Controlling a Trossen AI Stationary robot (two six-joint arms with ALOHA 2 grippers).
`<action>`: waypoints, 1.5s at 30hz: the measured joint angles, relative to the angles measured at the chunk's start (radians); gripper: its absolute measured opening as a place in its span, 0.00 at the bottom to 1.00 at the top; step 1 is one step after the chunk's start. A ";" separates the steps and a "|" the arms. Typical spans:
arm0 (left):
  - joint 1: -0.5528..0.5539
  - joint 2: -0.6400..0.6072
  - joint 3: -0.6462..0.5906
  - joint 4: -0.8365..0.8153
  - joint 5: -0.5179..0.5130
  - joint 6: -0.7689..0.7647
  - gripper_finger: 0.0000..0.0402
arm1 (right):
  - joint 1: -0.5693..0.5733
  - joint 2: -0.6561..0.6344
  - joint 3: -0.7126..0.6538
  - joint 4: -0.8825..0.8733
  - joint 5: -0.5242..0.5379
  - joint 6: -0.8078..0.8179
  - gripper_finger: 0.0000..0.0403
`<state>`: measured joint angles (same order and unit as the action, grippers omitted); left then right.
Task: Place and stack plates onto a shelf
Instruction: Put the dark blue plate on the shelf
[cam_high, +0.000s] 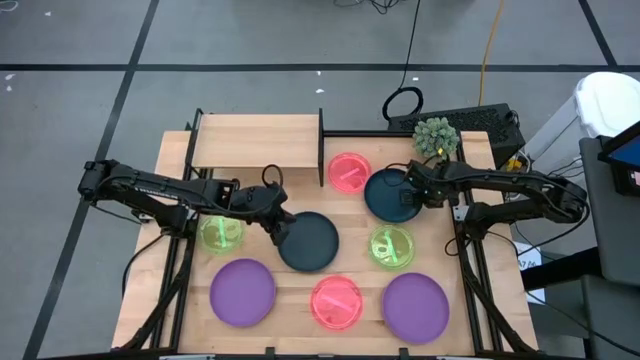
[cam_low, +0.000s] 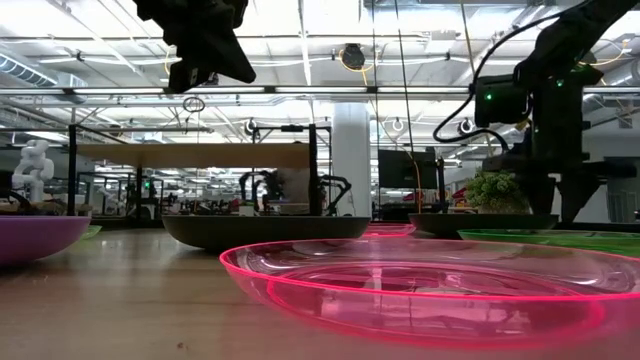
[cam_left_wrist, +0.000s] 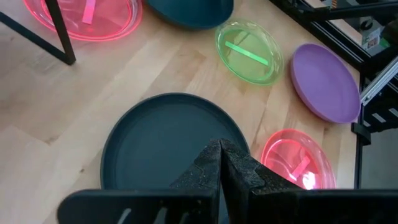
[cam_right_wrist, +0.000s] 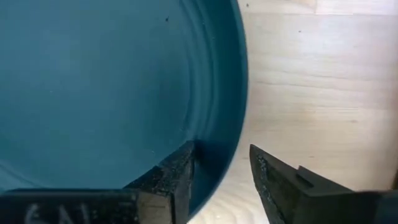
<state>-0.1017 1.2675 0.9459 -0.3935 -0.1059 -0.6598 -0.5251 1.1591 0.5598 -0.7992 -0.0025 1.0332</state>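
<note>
Between the spread fingers of the right gripper (cam_right_wrist: 221, 177), rim of a teal plate (cam_right_wrist: 112, 81), left gripper (cam_left_wrist: 221, 163) pressed together above another dark plate (cam_left_wrist: 158, 140).

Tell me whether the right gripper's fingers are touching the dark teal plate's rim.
Cannot tell. In the right wrist view the right gripper straddles the dark teal plate at its rim, fingers parted, but no clear contact or gap shows.

Eight plates on my tabletop (cam_high: 300, 300), shelf (cam_high: 258, 140) bare.

I see my left gripper (cam_high: 280, 222) at the edge of the middle dark teal plate (cam_high: 308, 242), the right gripper (cam_high: 412, 192) over the rim of the other dark plate (cam_high: 388, 196) beside a pink plate (cam_high: 349, 171). Green plates (cam_high: 221, 233) (cam_high: 392, 246) sit mid-table; purple ones (cam_high: 242, 292) (cam_high: 415, 307) flank the front pink plate (cam_high: 336, 302).
</note>
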 joint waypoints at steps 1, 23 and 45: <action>0.000 0.000 0.000 0.000 0.000 0.000 0.02 | 0.000 0.000 -0.003 0.008 0.000 0.000 0.31; 0.000 0.000 0.000 0.000 -0.015 -0.025 0.02 | 0.000 -0.087 -0.005 0.012 -0.003 0.033 0.01; 0.022 0.000 0.000 0.007 -0.108 -0.213 0.09 | 0.024 -0.349 0.059 0.017 -0.050 0.185 0.00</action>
<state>-0.0792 1.2678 0.9459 -0.3867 -0.2136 -0.8725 -0.5016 0.8099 0.6192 -0.7822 -0.0528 1.2182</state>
